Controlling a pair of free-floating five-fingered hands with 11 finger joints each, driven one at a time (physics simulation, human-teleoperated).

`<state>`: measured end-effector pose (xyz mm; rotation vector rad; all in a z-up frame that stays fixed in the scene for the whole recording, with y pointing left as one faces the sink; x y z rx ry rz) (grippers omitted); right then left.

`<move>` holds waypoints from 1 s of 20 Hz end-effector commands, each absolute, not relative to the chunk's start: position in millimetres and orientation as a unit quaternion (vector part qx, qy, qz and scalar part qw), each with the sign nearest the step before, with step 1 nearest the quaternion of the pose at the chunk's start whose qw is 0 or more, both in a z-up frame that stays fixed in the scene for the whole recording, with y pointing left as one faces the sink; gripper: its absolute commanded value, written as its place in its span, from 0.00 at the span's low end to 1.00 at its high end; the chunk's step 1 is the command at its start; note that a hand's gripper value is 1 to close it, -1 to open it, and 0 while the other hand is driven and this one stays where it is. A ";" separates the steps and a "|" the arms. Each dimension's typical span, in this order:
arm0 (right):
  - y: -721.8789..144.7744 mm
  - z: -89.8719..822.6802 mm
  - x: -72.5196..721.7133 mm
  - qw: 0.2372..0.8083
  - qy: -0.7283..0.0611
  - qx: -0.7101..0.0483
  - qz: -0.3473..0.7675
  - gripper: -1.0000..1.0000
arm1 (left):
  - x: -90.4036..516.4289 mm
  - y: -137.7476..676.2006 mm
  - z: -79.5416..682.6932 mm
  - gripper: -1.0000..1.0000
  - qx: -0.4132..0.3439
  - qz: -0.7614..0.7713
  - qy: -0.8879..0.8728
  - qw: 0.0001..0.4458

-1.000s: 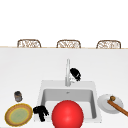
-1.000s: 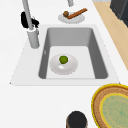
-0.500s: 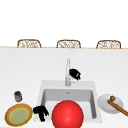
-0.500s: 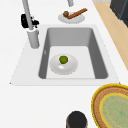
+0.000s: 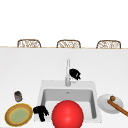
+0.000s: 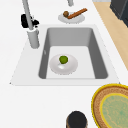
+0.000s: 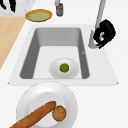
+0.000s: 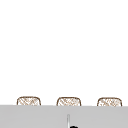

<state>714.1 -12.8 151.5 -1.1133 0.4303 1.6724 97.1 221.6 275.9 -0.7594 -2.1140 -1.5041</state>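
1. The faucet [image 5: 67, 72] stands at the sink's [image 5: 42, 86] back edge, in the middle.
2. The right hand [image 5: 75, 74] sits just beside its stem, fingers curled; whether it grips the faucet cannot be told.
3. The left hand [image 5: 40, 111] hangs over the sink's front left corner, fingers relaxed downward, beside a yellow plate [image 5: 18, 114].

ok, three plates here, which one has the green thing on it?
The white plate lying in the sink basin; a small green fruit sits on it. The yellow-rimmed plate on the counter is bare, and the other white plate carries a baguette.
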 end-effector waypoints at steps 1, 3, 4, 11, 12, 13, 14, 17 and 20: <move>18.4 171.4 713.0 0.508 0.201 -0.445 0.710 1.00 | 97.1 221.6 275.9 0.50 -0.274 -0.543 -0.763 0.217; 18.5 171.3 713.4 0.507 0.202 -0.445 0.710 1.00 | 97.1 221.6 275.9 0.50 -0.274 -0.543 -0.763 0.217; 18.5 171.0 713.3 0.507 0.203 -0.445 0.709 1.00 | 97.1 221.6 275.9 0.50 -0.274 -0.543 -0.763 0.217; -2.5 149.4 708.1 0.518 0.188 -0.453 0.701 1.00 | 97.1 221.6 275.9 0.50 -0.274 -0.543 -0.763 0.217; -4.3 149.1 712.6 0.519 0.189 -0.446 0.704 0.00 | 97.1 221.6 275.9 0.50 -0.274 -0.543 -0.763 0.217; -7.8 149.5 714.7 0.511 0.201 -0.464 0.695 0.00 | 97.1 221.6 275.9 0.50 -0.274 -0.543 -0.763 0.217; -6.1 160.7 714.8 0.510 0.203 -0.466 0.694 0.00 | 97.1 221.6 275.9 0.50 -0.274 -0.543 -0.763 0.217; -11.6 176.6 715.5 0.513 0.198 -0.455 0.700 0.00 | 97.1 221.6 275.9 0.50 -0.274 -0.543 -0.763 0.217; -9.6 173.4 717.0 0.513 0.192 -0.452 0.704 0.00 | 97.1 221.6 275.9 0.50 -0.274 -0.543 -0.763 0.217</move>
